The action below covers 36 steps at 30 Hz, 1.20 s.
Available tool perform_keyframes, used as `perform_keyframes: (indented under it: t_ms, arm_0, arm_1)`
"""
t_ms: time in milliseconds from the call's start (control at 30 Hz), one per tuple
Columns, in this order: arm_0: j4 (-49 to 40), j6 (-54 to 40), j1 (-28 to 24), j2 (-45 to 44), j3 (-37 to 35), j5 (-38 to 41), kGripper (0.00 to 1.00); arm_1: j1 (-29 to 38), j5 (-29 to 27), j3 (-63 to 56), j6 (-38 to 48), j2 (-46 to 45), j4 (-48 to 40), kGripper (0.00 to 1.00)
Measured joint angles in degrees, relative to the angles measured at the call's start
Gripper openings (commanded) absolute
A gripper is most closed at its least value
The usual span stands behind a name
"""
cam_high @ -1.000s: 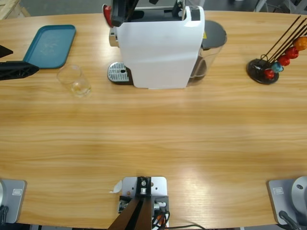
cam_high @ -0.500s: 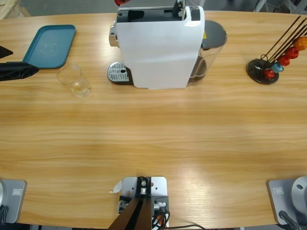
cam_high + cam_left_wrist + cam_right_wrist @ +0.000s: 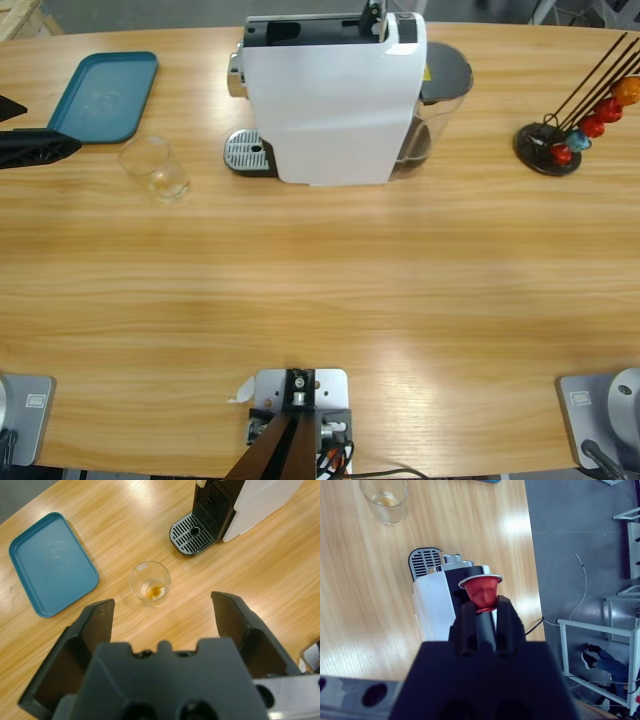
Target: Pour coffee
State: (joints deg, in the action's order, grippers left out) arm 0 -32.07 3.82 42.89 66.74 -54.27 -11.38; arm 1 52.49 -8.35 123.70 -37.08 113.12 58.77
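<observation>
A small clear glass (image 3: 155, 168) stands on the table left of the white coffee machine (image 3: 330, 100), with a thin trace of brown coffee (image 3: 154, 589) at its bottom. My left gripper (image 3: 162, 611) hovers above the glass (image 3: 150, 583), open and holding nothing. In the high view it shows only as a black shape (image 3: 38, 148) at the left edge. My right gripper (image 3: 481, 605) is shut on a red capsule (image 3: 481, 591) high above the machine (image 3: 437, 605). It is out of the high view.
A teal tray (image 3: 105, 95) lies at the back left, beside the glass. The machine's round drip grate (image 3: 248, 153) sticks out on its left side. A black stand with several red and orange capsules (image 3: 560, 140) sits at the right.
The right gripper with the red capsule, seen at the top edge above the machine, has moved back out of the high view. Glass and left gripper have stayed put.
</observation>
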Motion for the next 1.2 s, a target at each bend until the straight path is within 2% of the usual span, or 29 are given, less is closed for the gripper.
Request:
perform_keyframes:
  t_ms: [1133, 1167, 1200]
  arm_0:
    - [0.2, 0.0, 0.0, 0.0, 0.0, 0.0, 0.839]
    - [0.2, 0.0, 0.0, 0.0, 0.0, 0.0, 0.839]
    - [0.2, 0.0, 0.0, 0.0, 0.0, 0.0, 0.839]
  arm_1:
    - [-2.1, 1.6, -6.6, 0.0, 1.9, -4.7, 0.002]
    - [-2.1, 1.6, -6.6, 0.0, 1.9, -4.8, 0.1]
    - [-2.1, 1.5, -6.6, 0.0, 1.9, -4.8, 0.299]
